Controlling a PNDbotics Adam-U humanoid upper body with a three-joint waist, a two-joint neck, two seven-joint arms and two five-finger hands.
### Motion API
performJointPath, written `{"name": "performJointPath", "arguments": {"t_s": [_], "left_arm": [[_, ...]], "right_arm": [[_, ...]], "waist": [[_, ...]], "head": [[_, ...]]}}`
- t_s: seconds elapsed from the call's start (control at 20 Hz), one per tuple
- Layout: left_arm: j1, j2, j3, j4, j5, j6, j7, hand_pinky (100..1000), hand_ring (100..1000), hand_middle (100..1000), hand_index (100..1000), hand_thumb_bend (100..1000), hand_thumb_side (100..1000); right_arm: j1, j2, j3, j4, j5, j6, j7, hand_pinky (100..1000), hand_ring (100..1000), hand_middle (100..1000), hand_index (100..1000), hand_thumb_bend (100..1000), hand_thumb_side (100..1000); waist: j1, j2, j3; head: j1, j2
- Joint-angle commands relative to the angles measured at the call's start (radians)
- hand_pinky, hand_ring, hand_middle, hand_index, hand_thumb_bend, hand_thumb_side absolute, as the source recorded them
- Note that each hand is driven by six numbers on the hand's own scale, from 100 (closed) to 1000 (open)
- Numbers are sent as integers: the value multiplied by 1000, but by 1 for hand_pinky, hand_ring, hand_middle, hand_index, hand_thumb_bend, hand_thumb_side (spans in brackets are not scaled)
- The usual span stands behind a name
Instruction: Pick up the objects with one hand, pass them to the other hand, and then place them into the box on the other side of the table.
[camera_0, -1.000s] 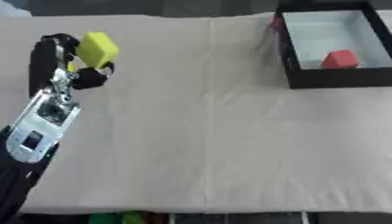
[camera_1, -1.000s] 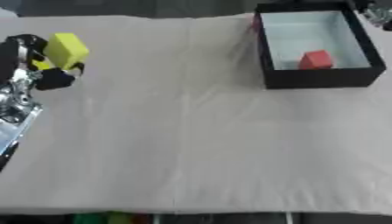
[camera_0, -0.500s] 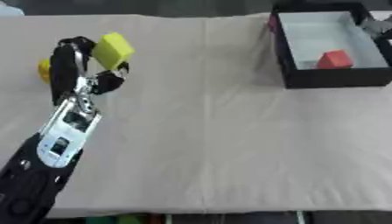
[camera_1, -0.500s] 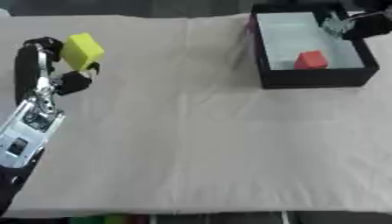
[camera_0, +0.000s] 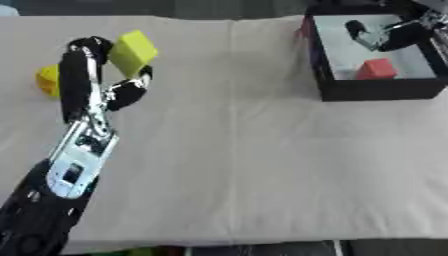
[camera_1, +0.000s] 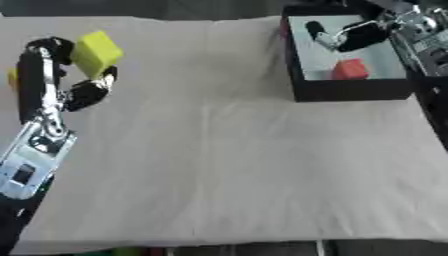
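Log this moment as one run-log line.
left hand: holding yellow block | right hand: over box | red block: in box

Matt beige cloth (camera_0: 254, 130) on table; box (camera_0: 376, 90) glossy black; yellow block (camera_0: 133, 50) matt.

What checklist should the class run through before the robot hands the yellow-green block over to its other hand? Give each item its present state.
1. Block held by left hand: ok, pinched between fingers and thumb, lifted off the cloth.
2. Right hand free to receive: ok, it holds nothing that shows.
3. Right hand at a meeting point: not ok, it hangs over the box, far from the block.
4. Path between the hands: ok, mostly bare cloth lies there.
5. Room in the box: ok, one red block inside, white floor showing beside it.
6. Yellow thing behind the left hand: cannot tell what it is.
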Motion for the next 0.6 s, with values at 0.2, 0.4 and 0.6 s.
{"name": "performJointPath", "arguments": {"t_s": [0.2,0.4,0.6], "left_arm": [[-37,-26,-22,-18,21,-80,-36,545,569,489,418,100,100],[-57,-46,-35,-8,18,-102,-63,541,567,487,418,100,100],[-69,-61,-38,-2,12,-117,-90,534,562,486,416,100,100]], "right_arm": [[-37,10,9,5,50,-111,81,1000,1000,1000,991,100,151],[-59,31,17,10,66,-118,94,1000,1000,1000,993,100,147],[-81,48,25,9,78,-122,102,1000,1000,1000,995,100,134]], "waist": [[-6,-20,18],[-3,-11,39],[0,-6,47]], "head": [[-33,-20],[-48,-33],[-62,-34]]}}
